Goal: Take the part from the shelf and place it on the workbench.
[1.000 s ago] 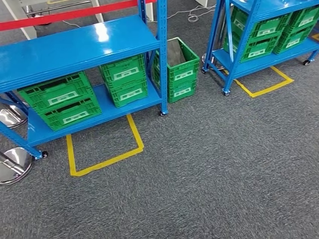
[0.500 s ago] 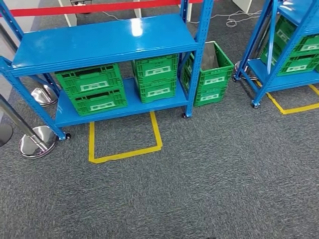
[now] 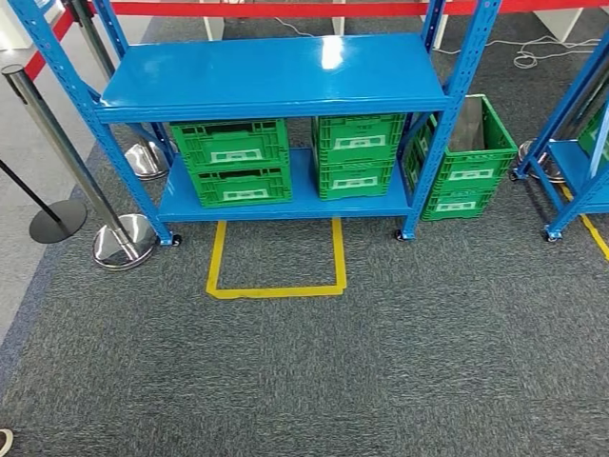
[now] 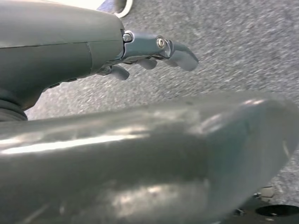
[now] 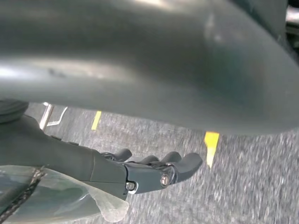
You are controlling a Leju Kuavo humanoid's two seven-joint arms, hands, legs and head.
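Shelf (image 3: 273, 71): bright blue frame and boards, glossy, with a white glare spot on top.
Crates (image 3: 231, 162) on the lower board: green, each with a pale label strip. A further green crate (image 3: 470, 167) beside the shelf has a grey inner wall.
Floor carpet (image 3: 359, 371): dark grey, finely speckled.
Floor tape (image 3: 276, 288): yellow outline.
Barrier belt (image 3: 287, 8): red.
Stanchion (image 3: 61, 143): chrome, mirror-like base.
Left hand (image 4: 155, 49): grey cover, darker fingers, possibly bluish-grey; picture blurred.
Right hand (image 5: 151, 170): dark grey.
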